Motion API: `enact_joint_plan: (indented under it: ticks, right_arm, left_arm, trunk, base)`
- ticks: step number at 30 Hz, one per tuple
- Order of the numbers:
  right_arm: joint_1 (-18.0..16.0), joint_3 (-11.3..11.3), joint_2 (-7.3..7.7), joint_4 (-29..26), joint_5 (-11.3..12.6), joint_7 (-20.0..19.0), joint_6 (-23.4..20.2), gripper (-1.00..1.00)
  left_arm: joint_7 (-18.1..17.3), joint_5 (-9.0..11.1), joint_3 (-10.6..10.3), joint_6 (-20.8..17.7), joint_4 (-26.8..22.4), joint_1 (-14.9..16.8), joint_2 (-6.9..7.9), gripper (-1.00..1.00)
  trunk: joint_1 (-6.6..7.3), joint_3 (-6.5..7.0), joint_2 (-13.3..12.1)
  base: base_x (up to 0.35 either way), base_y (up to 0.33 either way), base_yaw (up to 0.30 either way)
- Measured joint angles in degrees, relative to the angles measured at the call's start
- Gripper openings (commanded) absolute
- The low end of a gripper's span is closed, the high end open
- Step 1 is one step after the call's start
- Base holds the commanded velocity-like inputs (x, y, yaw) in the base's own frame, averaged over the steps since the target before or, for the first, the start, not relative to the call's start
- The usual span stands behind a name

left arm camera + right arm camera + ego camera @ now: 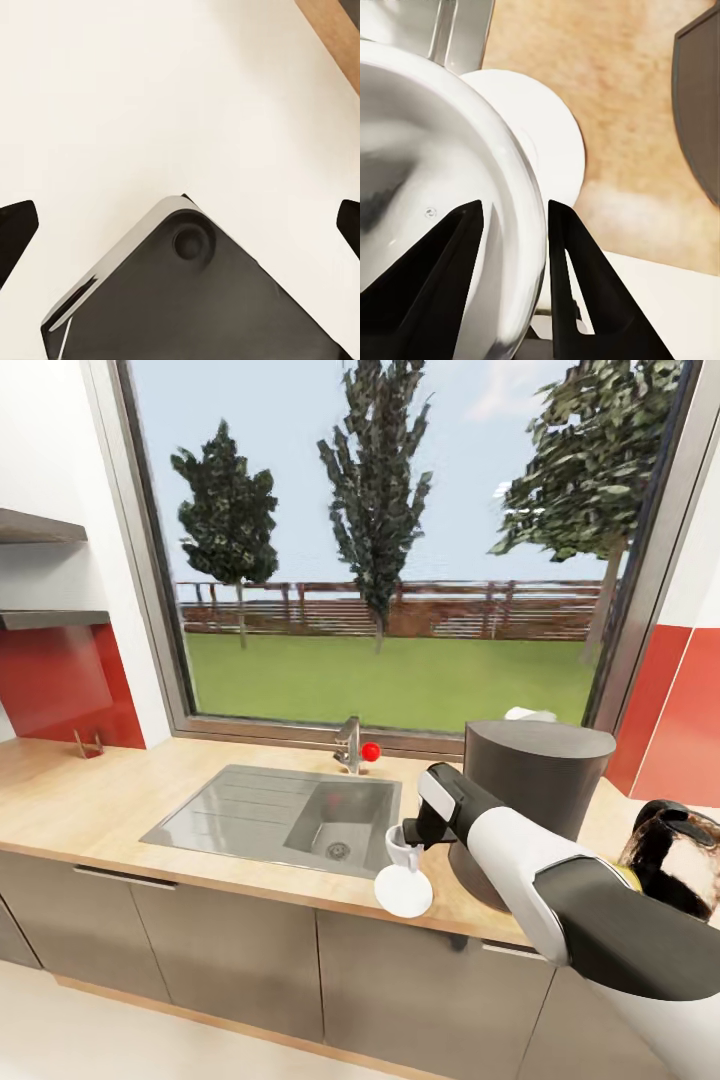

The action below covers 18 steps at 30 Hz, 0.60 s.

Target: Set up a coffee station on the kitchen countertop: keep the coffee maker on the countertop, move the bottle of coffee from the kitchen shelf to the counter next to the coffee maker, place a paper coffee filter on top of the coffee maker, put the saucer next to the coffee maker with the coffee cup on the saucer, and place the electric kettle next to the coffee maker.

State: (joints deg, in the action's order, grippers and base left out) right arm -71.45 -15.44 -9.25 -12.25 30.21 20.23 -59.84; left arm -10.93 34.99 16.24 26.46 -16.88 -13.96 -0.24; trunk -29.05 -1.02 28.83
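My right gripper [408, 838] is shut on the rim of the small white coffee cup [397, 847], one finger inside and one outside [574, 262]. The cup [442, 172] hangs just over the far part of the white saucer [404, 891], which lies at the countertop's [90, 800] front edge; whether they touch I cannot tell. Right of the saucer [547, 135] stands the tall dark grey coffee maker [540, 775]. The glass electric kettle [675, 860] sits at the far right behind my arm. My left gripper [180, 225] hangs open over the pale floor.
A steel sink [285, 810] with a faucet [349, 745] and a red knob [371, 752] lies left of the saucer. Two dark shelves [45, 618] hang on the left wall. A small rack [88, 745] stands under them. A white object [530, 714] peeks out behind the coffee maker.
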Motion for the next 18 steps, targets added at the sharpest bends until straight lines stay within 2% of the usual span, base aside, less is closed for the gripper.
enact_joint_plan:
  ticks: [5, 18]
  right_arm:
    - [0.02, -0.01, -0.07, 0.10, 0.01, 0.00, 0.00, -1.00]
    - [0.01, -0.02, 0.01, 0.18, 0.00, 0.00, 0.00, -1.00]
  left_arm:
    - [0.00, 0.00, 0.01, 0.09, 0.00, 0.00, -0.02, 1.00]
    - [0.00, 0.03, 0.00, -0.02, 0.00, 0.00, 0.00, 1.00]
  trunk:
    - [0.00, 0.00, 0.00]
    - [-2.86, -2.34, 5.21]
  base:
    - [0.000, 0.000, 0.000]
    - [0.000, 0.000, 0.000]
